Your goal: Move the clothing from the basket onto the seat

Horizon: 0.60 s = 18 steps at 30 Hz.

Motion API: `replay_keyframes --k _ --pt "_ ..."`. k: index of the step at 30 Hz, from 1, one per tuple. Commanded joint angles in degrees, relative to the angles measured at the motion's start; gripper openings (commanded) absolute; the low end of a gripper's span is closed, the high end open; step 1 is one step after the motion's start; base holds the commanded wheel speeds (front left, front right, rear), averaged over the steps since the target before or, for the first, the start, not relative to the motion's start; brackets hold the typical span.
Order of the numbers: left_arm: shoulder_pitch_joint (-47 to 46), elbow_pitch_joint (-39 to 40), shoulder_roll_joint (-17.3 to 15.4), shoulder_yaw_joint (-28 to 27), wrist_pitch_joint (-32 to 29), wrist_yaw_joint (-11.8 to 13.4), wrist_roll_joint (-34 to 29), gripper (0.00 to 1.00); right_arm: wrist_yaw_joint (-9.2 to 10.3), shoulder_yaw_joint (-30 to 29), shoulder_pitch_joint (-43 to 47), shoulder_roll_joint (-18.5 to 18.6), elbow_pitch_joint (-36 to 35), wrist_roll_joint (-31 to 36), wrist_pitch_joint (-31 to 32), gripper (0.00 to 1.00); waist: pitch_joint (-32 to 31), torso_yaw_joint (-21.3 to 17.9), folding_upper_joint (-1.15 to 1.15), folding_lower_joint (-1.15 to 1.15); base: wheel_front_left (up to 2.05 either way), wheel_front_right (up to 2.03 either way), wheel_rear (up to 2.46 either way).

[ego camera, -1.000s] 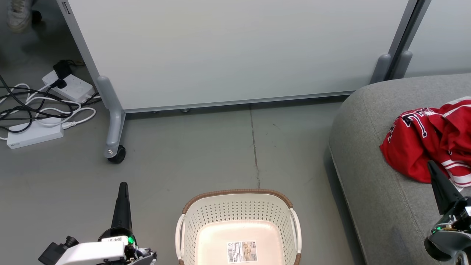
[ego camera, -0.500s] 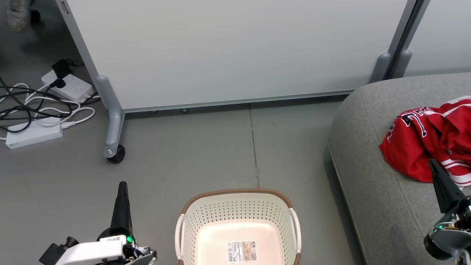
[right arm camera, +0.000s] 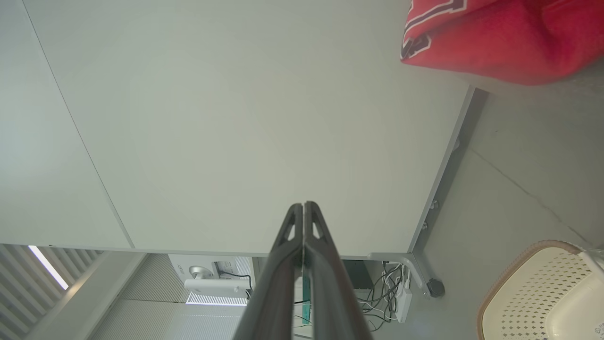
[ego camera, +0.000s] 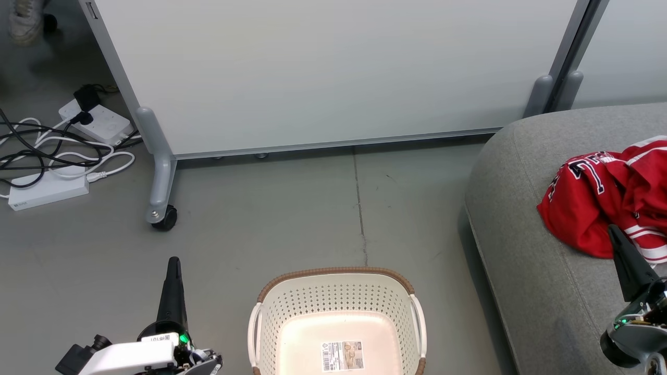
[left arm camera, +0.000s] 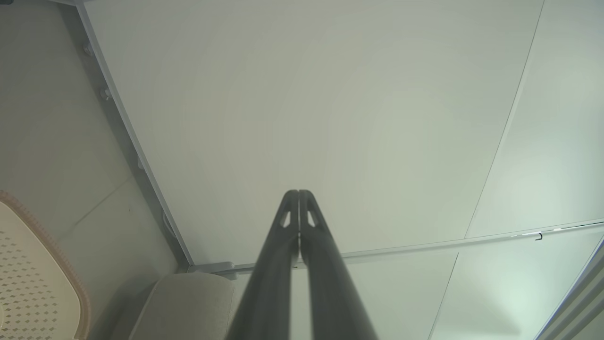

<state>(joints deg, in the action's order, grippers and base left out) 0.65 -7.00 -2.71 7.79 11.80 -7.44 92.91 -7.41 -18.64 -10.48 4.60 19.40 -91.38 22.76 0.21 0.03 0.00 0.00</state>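
The red clothing [ego camera: 607, 208] lies bunched on the grey seat [ego camera: 521, 219], off to the right. The basket [ego camera: 336, 272] stands on the floor [ego camera: 292, 219], its bare bottom showing a barcode sticker [ego camera: 342, 356]. The left end effector [ego camera: 173, 262] hangs clenched and empty beside the basket. The right end effector [ego camera: 613, 230] hovers at the clothing's near edge, fingers pressed together, grasping nothing.

Jersey lettering [ego camera: 586, 174], basket sticker [ego camera: 342, 356] — illegible

One basket [ego camera: 336, 271], one sofa [ego camera: 521, 260], one red clothing pile [ego camera: 583, 208], one castor [ego camera: 165, 217], one shoe [ego camera: 23, 22]
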Motion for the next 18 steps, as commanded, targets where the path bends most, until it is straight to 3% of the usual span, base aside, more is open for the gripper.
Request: replay_keyframes --k 1,18 --pt "-1.0 0.1 -0.2 -0.3 0.0 -0.3 0.2 0.00 -0.14 -0.3 -0.6 0.2 0.1 0.1 0.3 0.00 0.0 0.0 0.00 0.00 0.00 0.00 0.00" --pt "-1.0 0.1 -0.2 -0.2 0.0 -0.3 0.1 0.00 -0.14 -0.5 -0.6 0.1 0.1 0.4 0.5 0.00 0.0 0.0 0.00 0.00 0.00 0.00 0.00"
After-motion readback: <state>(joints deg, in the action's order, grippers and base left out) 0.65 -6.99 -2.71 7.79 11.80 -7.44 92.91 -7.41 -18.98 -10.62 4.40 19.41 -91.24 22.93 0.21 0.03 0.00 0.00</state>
